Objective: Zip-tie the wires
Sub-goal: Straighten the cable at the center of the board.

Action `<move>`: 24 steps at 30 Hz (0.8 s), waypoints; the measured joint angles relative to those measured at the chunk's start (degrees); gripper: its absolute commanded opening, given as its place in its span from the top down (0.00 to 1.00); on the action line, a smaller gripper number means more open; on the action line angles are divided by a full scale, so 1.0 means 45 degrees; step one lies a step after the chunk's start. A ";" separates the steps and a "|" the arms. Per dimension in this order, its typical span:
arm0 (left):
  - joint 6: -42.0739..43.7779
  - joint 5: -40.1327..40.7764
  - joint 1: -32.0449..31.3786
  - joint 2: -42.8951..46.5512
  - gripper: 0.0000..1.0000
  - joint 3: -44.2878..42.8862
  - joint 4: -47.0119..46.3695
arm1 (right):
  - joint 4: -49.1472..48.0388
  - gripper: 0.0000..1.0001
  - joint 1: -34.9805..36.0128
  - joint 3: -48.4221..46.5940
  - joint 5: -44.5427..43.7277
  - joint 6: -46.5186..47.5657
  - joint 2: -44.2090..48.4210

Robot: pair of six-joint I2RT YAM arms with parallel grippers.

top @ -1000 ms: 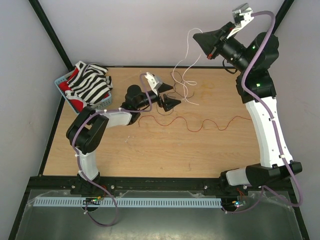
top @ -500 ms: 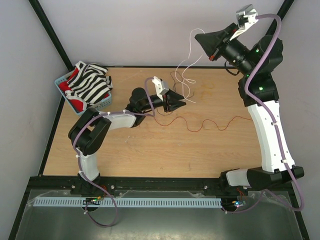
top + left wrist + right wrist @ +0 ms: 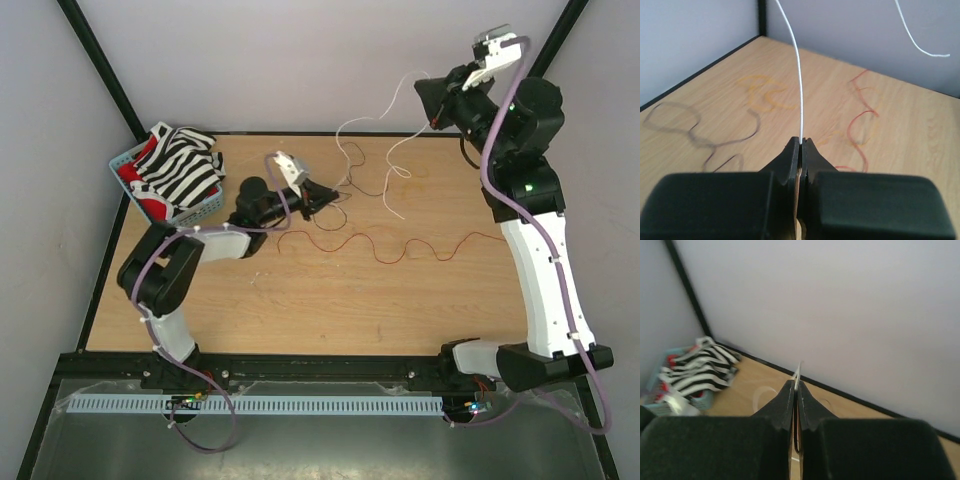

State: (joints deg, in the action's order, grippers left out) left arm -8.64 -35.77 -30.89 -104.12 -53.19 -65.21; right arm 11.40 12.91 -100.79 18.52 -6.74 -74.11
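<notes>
A thin white wire [image 3: 365,122] hangs in loops from my right gripper [image 3: 420,85], which is raised over the table's back edge and shut on it [image 3: 796,384]. My left gripper [image 3: 330,193] is low over the back middle of the table, shut on one part of that same white wire [image 3: 799,90], which rises straight out of its fingertips [image 3: 801,141]. A free white end [image 3: 912,40] dangles beyond. On the wood lie a long red wire [image 3: 380,250], dark curly wires [image 3: 365,185] and faint orange ones [image 3: 765,95]. I cannot make out the zip tie.
A blue basket [image 3: 135,160] with a black-and-white striped cloth [image 3: 180,165] stands at the back left corner, also seen blurred in the right wrist view [image 3: 690,375]. Black frame posts and pale walls close in the back and sides.
My left gripper went from wide open to shut on the white wire and drew back to the left. The right gripper shifted right, pulling the white loops out wider.
</notes>
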 measured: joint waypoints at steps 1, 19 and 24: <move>0.0005 0.0170 0.0321 0.0291 1.00 0.0238 0.0282 | 0.0287 0.87 -0.0015 0.0151 -0.0447 0.0330 0.0092; 0.2268 0.2229 0.1171 0.5416 1.00 -0.0223 0.9282 | 0.2492 0.94 -0.1166 0.4867 -1.3493 0.5362 -0.0204; 0.2871 0.2297 -0.0005 0.5061 1.00 -0.0588 1.0647 | 0.2079 0.97 -0.2220 0.5702 -1.4688 0.5493 -0.0117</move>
State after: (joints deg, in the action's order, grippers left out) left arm 4.27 -25.43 -30.92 -81.34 -55.83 -17.30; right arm 20.75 2.92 -75.13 -47.57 17.98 -74.63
